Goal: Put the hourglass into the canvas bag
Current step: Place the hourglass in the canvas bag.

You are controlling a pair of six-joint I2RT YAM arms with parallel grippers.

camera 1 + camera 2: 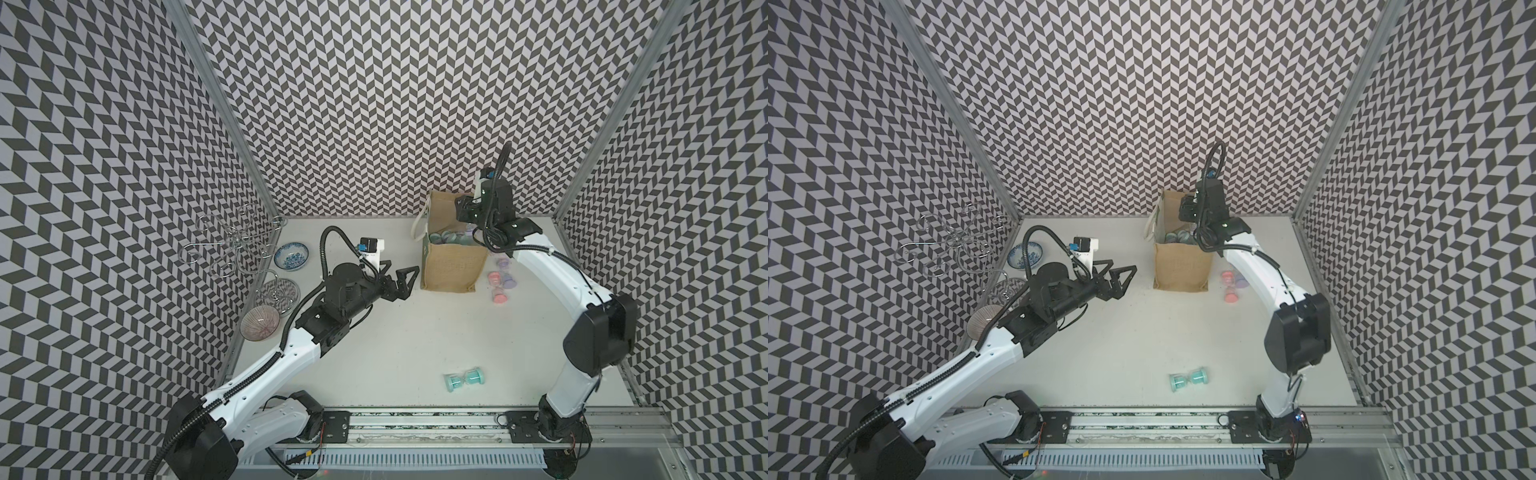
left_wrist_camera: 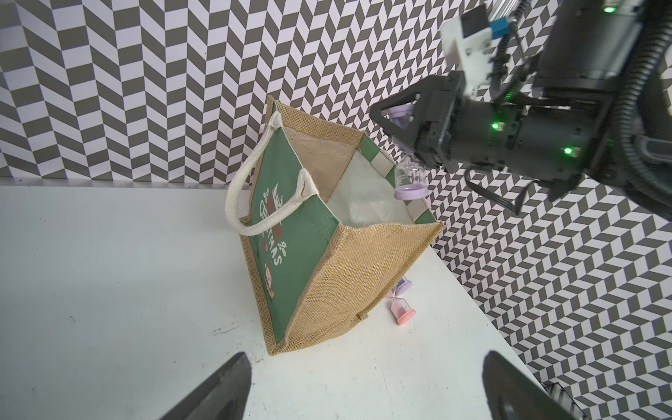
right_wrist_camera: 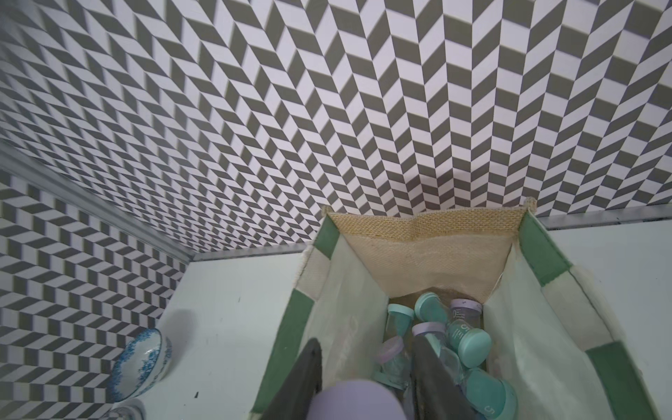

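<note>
Gripping a lilac hourglass [image 2: 407, 174], right hand [image 3: 365, 345] overhangs the canvas bag [image 1: 453, 266] beside pink hourglass [image 1: 497, 286]; left hand [image 1: 404, 267] open.

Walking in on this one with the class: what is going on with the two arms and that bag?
The right gripper is shut on a lilac hourglass and holds it over the open mouth of the canvas bag, not yet released. Several teal and lilac hourglasses already lie inside. The left gripper hangs open and empty beside the bag. A teal hourglass lies on the table near the front, and a pink hourglass lies on the bag's other side.
</note>
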